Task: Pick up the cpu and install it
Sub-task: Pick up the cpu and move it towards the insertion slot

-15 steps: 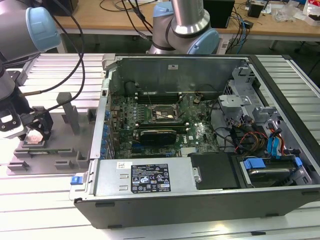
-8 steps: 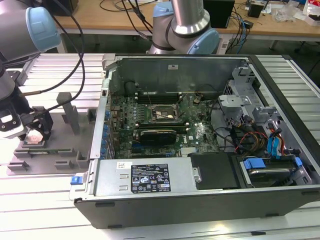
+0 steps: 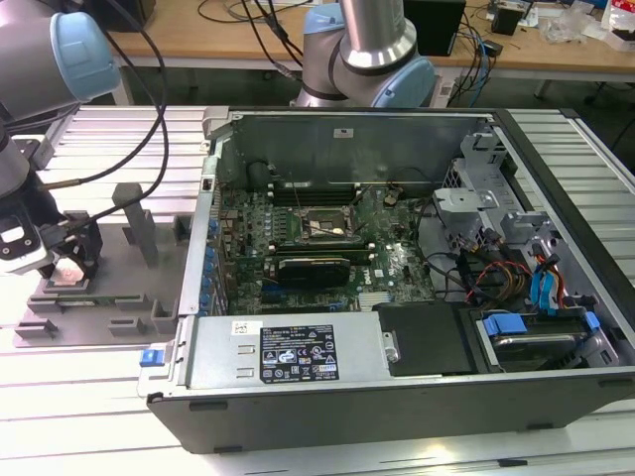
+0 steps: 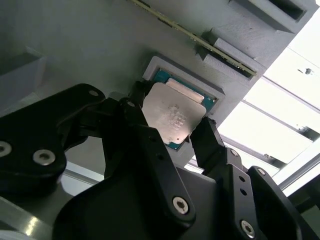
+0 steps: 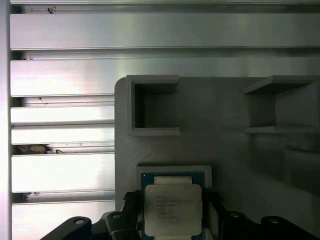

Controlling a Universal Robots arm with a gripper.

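The cpu point(image 4: 174, 116), a small square chip with a silvery metal top and green edge, lies in a square pocket of the grey fixture plate point(image 4: 75, 45). My gripper point(image 4: 171, 114) reaches down over it, one black finger against each of two opposite sides, shut on the chip. In the first wrist view the cpu point(image 5: 173, 209) sits between the fingertips point(image 5: 134, 202) in the same pocket. In the exterior view my gripper point(image 3: 69, 260) is low over the fixture plate point(image 3: 114, 288) at the far left. The black motherboard socket frame point(image 3: 319, 226) lies inside the open computer case.
The open computer case point(image 3: 397, 397) lies on the ribbed aluminium table point(image 3: 60, 377) at the exterior view's right of the fixture. Grey upright blocks point(image 3: 134, 223) stand on the fixture plate near my gripper. A second robot arm's base point(image 3: 367, 50) stands behind the case. Cables and drive bays point(image 3: 516, 278) crowd the case's right side.
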